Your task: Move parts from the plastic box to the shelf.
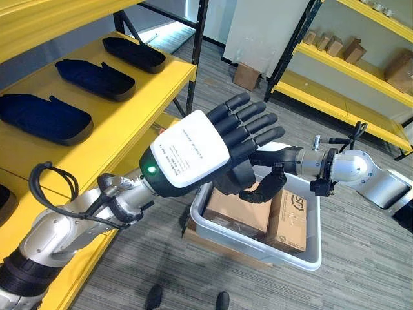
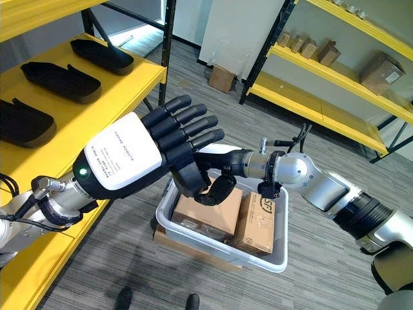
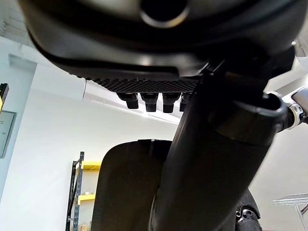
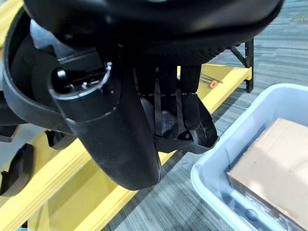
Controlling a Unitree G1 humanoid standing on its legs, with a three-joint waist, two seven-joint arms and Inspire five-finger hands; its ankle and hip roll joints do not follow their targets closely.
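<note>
Parts here are dark, shallow, tray-like moulded pieces; three of them [image 1: 95,79] lie in a row, apart from one another, on the top of a yellow shelf [image 1: 145,97] at the robot's left. A fourth such part [image 4: 185,132] is pinched in the right hand [image 2: 216,177], which reaches in from the right with its fingers [image 4: 188,103] curled over the part's rim and its thumb [image 4: 118,139] on the other face, as the right wrist view shows. That hand and its part hang in the air above the near-left corner of the plastic box and beside the shelf's edge.

The plastic box [image 1: 303,255] is a pale grey tub standing on a flat brown carton on the grey carpeted floor [image 2: 322,213], just beside the shelf. Inside it lie two brown cardboard cartons side by side, a wider one [image 1: 239,210] on the left and a narrower printed one [image 1: 290,219] on the right.

The left hand [image 1: 242,132] is raised above the box with its white-backed palm cover towards the camera and its fingers straight and spread, holding nothing. It sits in front of the right hand and hides part of it from the head views.

Across the floor stands a second yellow shelf unit [image 1: 342,74] carrying several small cardboard boxes [image 1: 329,44], and another small carton [image 1: 246,75] sits on the floor by it.
</note>
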